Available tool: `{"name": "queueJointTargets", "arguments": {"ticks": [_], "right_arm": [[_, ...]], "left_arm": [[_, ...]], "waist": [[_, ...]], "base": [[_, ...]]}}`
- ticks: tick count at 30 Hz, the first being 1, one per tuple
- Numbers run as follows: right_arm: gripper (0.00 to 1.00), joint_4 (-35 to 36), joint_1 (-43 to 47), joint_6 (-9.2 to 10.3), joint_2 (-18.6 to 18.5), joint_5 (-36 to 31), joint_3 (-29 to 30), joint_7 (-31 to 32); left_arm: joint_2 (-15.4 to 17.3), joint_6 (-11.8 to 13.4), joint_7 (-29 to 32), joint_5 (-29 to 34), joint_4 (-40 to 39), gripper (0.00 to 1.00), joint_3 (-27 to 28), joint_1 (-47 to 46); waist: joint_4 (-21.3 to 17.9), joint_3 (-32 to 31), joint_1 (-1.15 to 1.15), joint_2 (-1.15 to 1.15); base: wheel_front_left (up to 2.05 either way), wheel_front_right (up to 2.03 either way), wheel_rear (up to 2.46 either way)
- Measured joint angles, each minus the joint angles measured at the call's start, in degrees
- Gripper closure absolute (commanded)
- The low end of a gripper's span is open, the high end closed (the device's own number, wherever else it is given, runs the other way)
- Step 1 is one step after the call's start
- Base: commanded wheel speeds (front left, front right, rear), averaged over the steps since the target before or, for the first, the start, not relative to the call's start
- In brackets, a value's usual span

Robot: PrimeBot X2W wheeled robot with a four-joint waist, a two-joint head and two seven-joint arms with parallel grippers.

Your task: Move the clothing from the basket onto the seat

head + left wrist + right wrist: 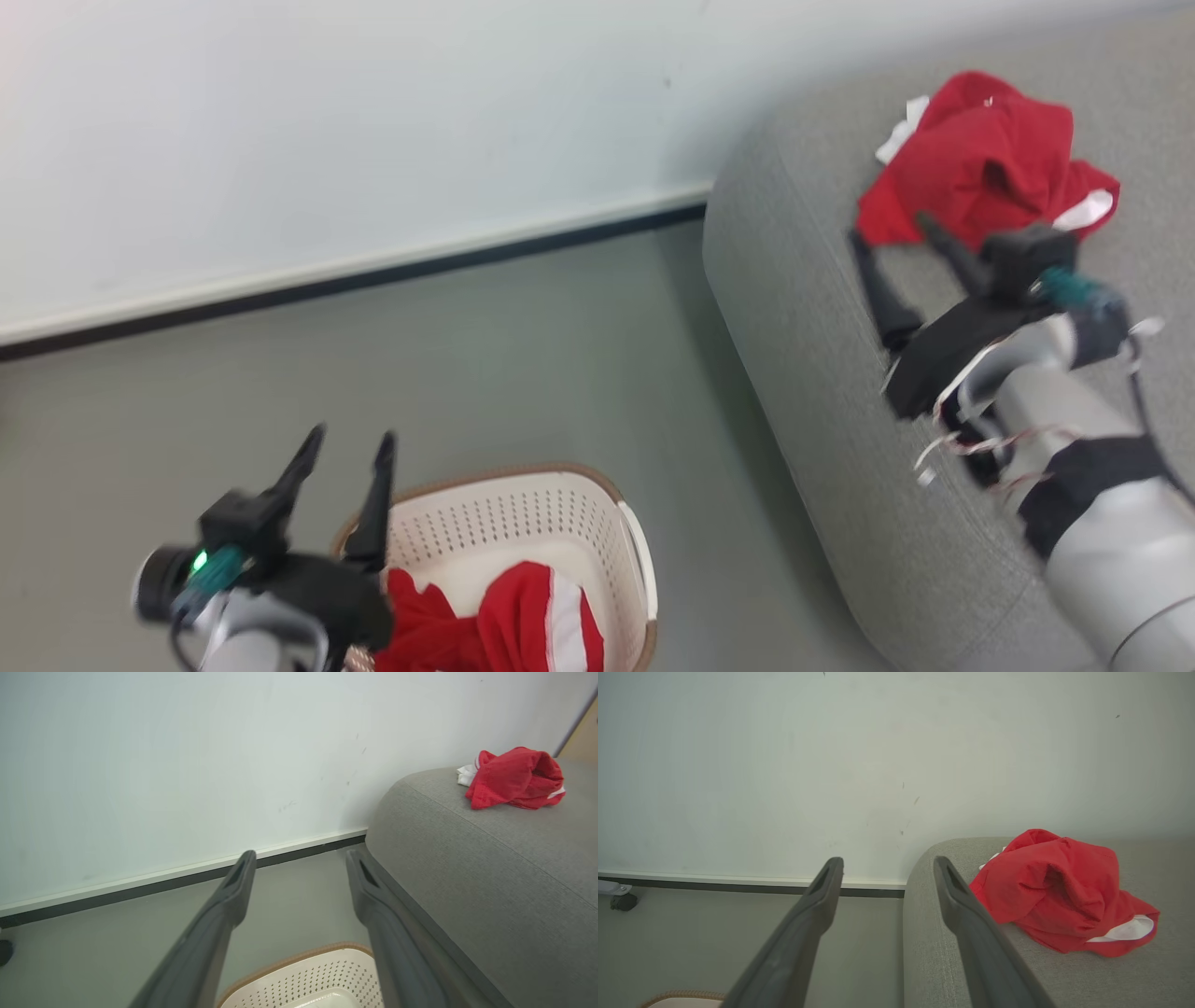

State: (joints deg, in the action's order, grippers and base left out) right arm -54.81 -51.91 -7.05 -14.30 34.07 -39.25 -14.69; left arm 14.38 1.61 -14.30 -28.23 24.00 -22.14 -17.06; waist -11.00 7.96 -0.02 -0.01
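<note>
One crumpled piece of red clothing (985,159) with white panels lies on the grey seat (822,373), seen too in the left wrist view (516,779) and the right wrist view (1057,889). More red and white clothing (518,621) sits in the cream perforated basket (523,513) on the floor; its rim (303,975) shows between my left fingers. My left gripper (353,446) hovers open and empty over the basket's left rim. My right gripper (887,229) stands open and empty above the seat, just in front of the red piece lying there.
A pale wall with a dark baseboard (355,275) runs behind the grey floor (523,373). A small dark caster (623,901) sits on the floor at the far left. The seat's rounded end stands close to the right of the basket.
</note>
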Motion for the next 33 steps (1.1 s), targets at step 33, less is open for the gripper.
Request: {"name": "queueJointTargets", "arguments": {"ticks": [33], "right_arm": [[0.00, 31.5, 33.3, 11.20, 0.0, -3.5, 6.0, 0.0]], "left_arm": [[-0.3, 5.0, 0.0, 1.2, -18.4, 0.00, 14.4, 27.9]], "waist": [[2.7, -9.3, 0.02, 0.01]], "base": [[0.00, 0.00, 0.00]]}}
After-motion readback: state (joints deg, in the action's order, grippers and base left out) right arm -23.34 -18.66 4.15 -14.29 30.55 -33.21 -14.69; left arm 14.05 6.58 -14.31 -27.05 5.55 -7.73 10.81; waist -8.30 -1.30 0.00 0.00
